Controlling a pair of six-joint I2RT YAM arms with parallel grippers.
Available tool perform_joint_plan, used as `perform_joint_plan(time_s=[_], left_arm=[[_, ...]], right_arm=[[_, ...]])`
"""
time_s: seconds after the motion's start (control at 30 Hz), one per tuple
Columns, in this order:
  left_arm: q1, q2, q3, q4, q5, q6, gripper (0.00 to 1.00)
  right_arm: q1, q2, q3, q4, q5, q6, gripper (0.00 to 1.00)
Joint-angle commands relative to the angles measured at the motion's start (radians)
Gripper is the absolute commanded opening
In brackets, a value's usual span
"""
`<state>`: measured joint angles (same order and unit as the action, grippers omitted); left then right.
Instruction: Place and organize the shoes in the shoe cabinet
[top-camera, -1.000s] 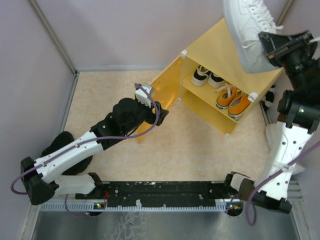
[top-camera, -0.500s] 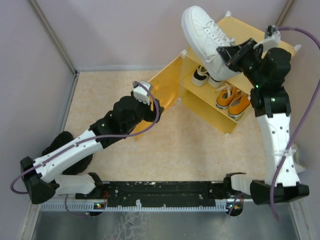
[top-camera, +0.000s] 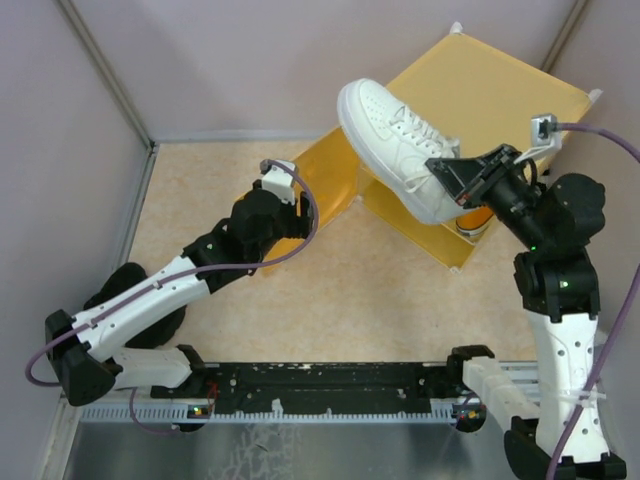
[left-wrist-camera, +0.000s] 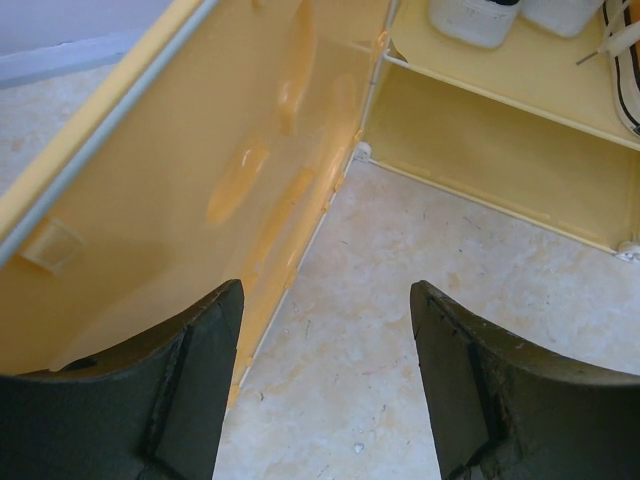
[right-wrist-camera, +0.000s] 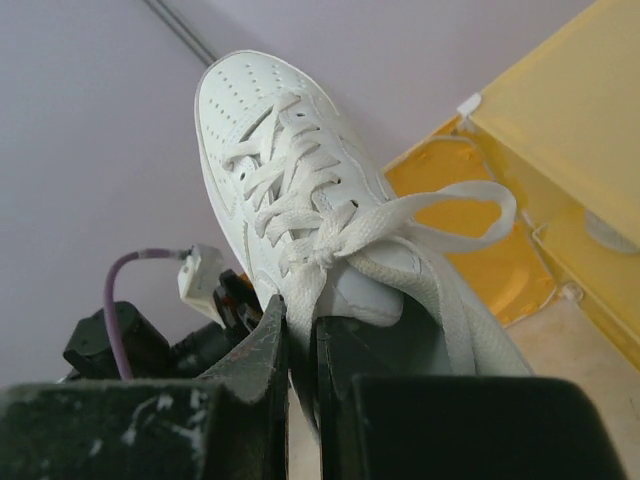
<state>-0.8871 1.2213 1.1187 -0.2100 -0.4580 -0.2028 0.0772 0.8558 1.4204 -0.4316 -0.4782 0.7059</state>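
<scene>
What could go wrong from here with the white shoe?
The right gripper pinches the white shoe only near its heel, toe sticking far out, so it may twist or slip. Its loose laces could snag the cabinet. The open left gripper isn't clamping the door, which might swing shut.

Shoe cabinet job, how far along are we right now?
Done: the door of the yellow panel cabinet stands open, and an orange sneaker shows inside. In hand: the right hand is shut on an off-white lace-up sneaker, held in the air before the opening; the left hand is open beside the door. Left: setting that sneaker inside. Its mate is not in view, so I cannot tell where it is.
</scene>
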Motion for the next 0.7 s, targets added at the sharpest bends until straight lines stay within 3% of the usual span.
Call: perform_joint_plan(time_s=[0.0,0.33,0.67], left_arm=[[0.01,-0.021,0.033,0.016,-0.051,0.009,0.74],[0.012,-0.025,0.06,0.013,-0.116,0.033,0.74],[0.011,0.0,0.057,0.034,-0.126,0.045,0.74]], right_arm=[[0.026,0.016,-0.116,0.15,-0.035,0.017,0.0],[0.335,0.109,-0.244,0.149,0.351,-0.107,0.0],[0.366,0.018,-0.46,0.088,0.456,-0.106,0.0]])
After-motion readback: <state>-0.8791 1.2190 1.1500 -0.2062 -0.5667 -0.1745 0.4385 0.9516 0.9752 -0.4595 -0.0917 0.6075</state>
